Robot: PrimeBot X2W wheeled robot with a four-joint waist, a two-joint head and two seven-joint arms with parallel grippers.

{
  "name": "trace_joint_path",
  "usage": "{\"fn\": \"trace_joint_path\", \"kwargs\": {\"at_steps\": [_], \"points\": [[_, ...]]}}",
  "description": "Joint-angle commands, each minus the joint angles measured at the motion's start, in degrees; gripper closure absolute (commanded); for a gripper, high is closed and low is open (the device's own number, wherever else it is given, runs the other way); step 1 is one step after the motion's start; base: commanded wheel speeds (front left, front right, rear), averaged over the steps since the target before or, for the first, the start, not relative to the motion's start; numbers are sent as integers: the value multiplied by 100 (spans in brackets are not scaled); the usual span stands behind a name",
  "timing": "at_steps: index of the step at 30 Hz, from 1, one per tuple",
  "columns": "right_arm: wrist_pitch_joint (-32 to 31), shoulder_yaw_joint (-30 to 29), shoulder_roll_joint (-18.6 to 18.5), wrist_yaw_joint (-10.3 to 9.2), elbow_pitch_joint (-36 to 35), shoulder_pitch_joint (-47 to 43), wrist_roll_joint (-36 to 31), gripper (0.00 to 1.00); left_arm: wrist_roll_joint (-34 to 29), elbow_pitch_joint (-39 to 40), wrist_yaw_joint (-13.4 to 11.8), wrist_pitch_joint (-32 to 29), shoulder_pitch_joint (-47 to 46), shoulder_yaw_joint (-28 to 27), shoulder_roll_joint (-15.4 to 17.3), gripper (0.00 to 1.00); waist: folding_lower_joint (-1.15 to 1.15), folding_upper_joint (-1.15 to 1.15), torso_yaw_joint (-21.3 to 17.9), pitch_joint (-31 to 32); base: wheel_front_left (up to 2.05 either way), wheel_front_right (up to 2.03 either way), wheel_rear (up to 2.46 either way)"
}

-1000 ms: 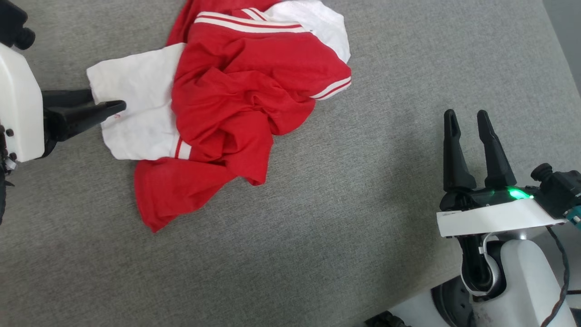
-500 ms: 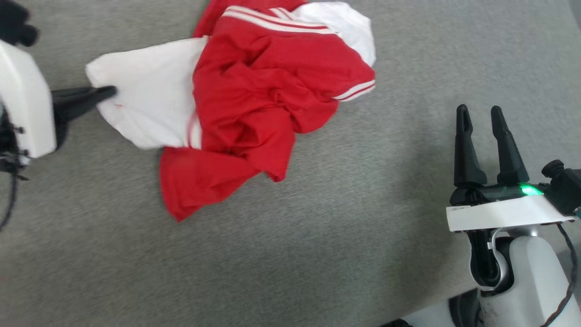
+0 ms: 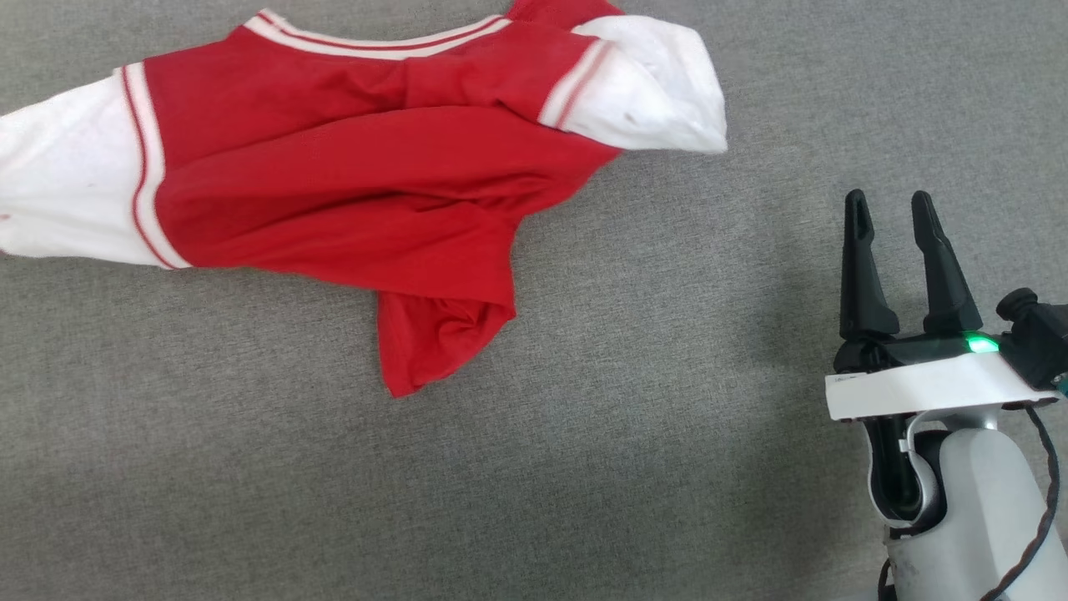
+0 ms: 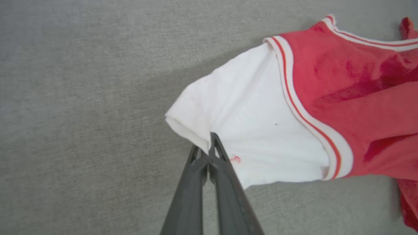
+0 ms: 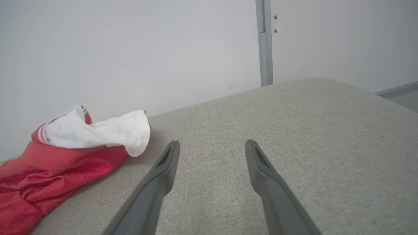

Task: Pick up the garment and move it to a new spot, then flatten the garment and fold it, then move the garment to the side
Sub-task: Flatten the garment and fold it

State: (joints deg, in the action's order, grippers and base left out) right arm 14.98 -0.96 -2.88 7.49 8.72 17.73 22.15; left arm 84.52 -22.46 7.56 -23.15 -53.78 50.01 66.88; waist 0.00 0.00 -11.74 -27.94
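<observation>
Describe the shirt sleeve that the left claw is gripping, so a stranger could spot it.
On the grey fabric surface lies a crumpled red jersey T-shirt with two white short sleeves. The sleeve toward the robot's left is the one. Unlike the other white sleeve, which lies free, its hem is pinched in the shut left claw.

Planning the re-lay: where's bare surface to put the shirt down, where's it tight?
Free: the gray surface below the shirt, across to the open right gripper; the strip between the shirt's white sleeve and that gripper. Left wrist view: bare surface left of the left gripper, shut on the other sleeve. Crowded: upper left, at the shirt.
</observation>
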Motion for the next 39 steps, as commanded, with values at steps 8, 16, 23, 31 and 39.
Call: {"fn": "trace_joint_path", "kwargs": {"at_steps": [8, 16, 23, 31, 39], "points": [[29, -104, -5, 0, -5, -105, -166, 0, -414, -789, -15, 662, 263, 146, 66, 100, 0, 0, 39, 76, 0, 0, 0], [29, -36, -5, 0, 5, -140, -617, 0, -629, -1034, -15, 1573, 374, 246, -486, 0, 0, 0, 190, 229, 0, 0, 0], [29, 258, -7, -1, 281, 18, -1756, 0, -960, -1173, -15, 3040, 787, 303, -887, 0, 0, 0, 501, 430, 0, 0, 0], [-1076, 820, -674, -1, 59, 516, -2627, 0, -1865, -1117, -144, 3835, 1278, -973, -1967, 0, 0, 0, 1130, 525, 0, 0, 0], [-2546, 1554, -2087, -1, -616, 859, -1975, 0, -4340, 191, -374, 3837, 2938, -3440, -3664, 0, 0, 0, 1682, 502, 0, 0, 0]]}}
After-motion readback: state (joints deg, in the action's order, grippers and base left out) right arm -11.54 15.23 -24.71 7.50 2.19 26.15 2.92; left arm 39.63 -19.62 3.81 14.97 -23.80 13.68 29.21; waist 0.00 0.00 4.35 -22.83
